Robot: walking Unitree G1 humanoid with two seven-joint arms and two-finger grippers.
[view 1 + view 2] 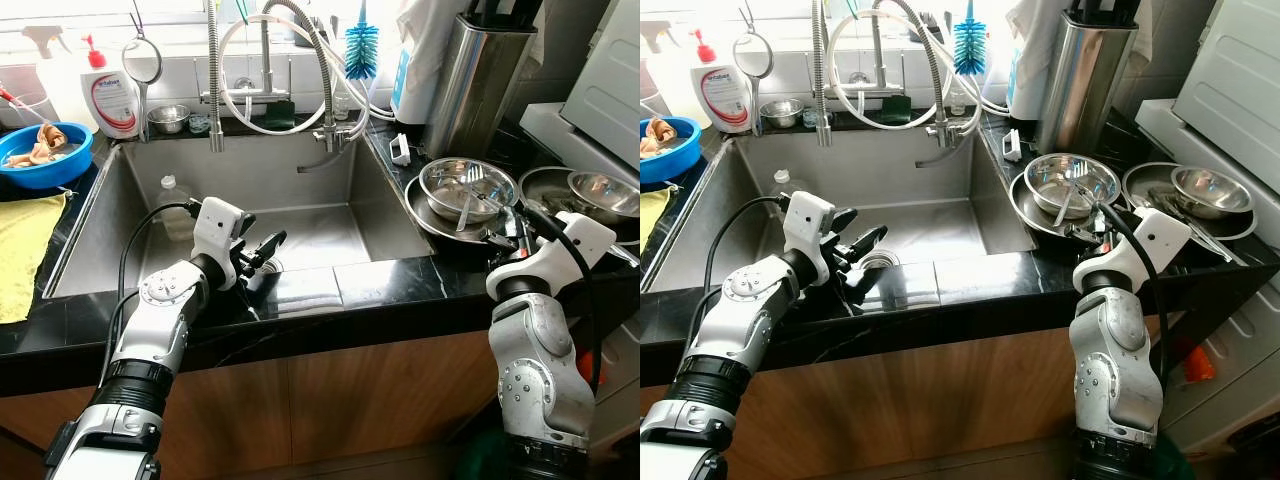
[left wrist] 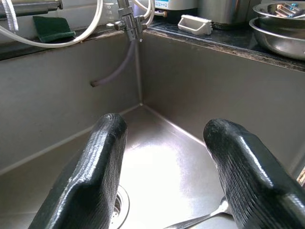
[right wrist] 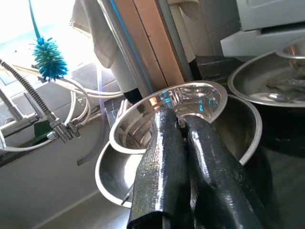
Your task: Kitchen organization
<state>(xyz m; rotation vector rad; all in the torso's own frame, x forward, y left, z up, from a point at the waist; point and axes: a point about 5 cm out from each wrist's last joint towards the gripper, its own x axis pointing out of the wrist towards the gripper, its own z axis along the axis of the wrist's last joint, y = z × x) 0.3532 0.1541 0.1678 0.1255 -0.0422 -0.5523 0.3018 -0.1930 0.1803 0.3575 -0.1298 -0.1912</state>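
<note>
Over the sink, left gripper gapes wide, empty; right gripper, apparently pinched narrow at the stacked bowls, could topple them.

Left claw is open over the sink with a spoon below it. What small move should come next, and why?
Probably lower the left claw toward the spoon lying on the sink floor beside the drain: its fingers are spread and hang above the handle, not yet touching it.

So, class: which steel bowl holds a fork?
The small bowl stacked in the wider one beside the sink, by the right claw; the far-right bowl holds none.
</note>
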